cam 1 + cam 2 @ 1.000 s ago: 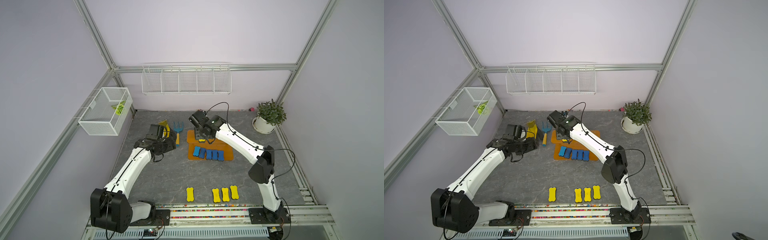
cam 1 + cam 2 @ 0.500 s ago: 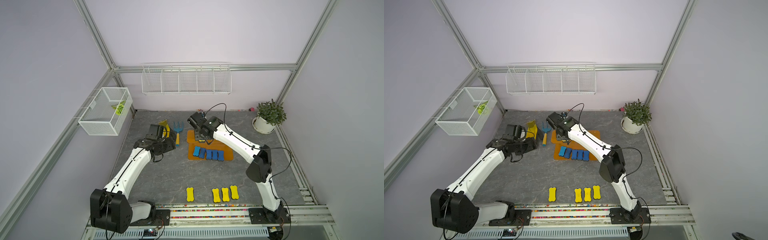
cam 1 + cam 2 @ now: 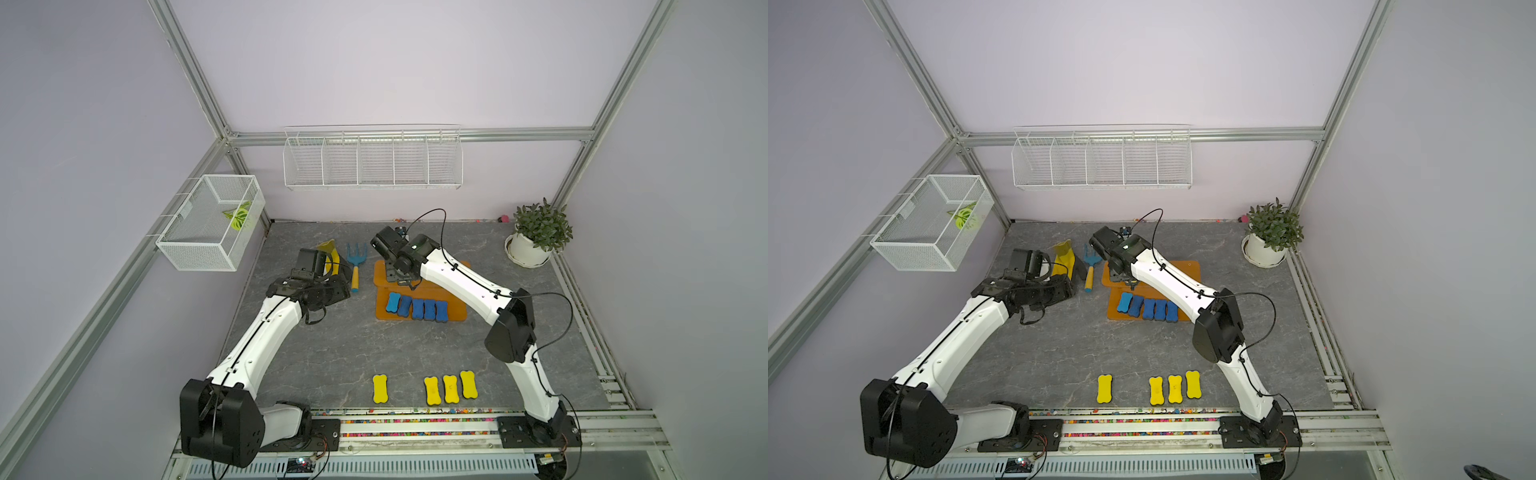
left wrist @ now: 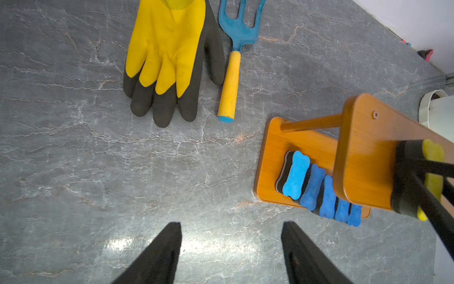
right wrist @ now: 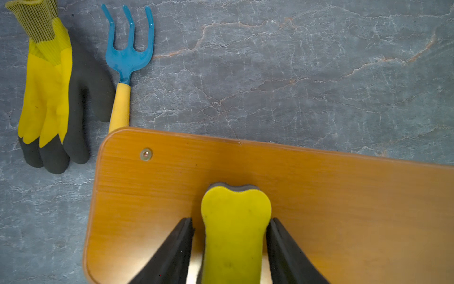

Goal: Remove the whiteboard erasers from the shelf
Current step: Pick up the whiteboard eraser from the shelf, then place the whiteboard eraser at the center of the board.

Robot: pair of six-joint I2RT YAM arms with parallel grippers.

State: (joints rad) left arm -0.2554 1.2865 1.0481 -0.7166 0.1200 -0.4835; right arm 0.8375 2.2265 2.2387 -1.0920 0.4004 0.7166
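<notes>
Yellow foam is what the right gripper [image 5: 230, 221] is after: the only yellow eraser [image 5: 235, 236] on the top step of the shelf [image 5: 344, 196]. Its two black fingers [image 5: 172, 250] stand one on each side of the eraser's thin middle. They are apart, with a small gap on one side, so nothing is pinched yet. To do this well, squeeze in evenly at the thin middle until the foam is snug, not squashed. Then lift straight up, so it does not drag on the wood. Five blue erasers [image 3: 417, 307] wait on the low step. Four yellow erasers [image 3: 442, 388] lie at the front of the table [image 3: 332, 353]. The left gripper [image 4: 231, 223] is spread wide over bare table, holding nothing.
</notes>
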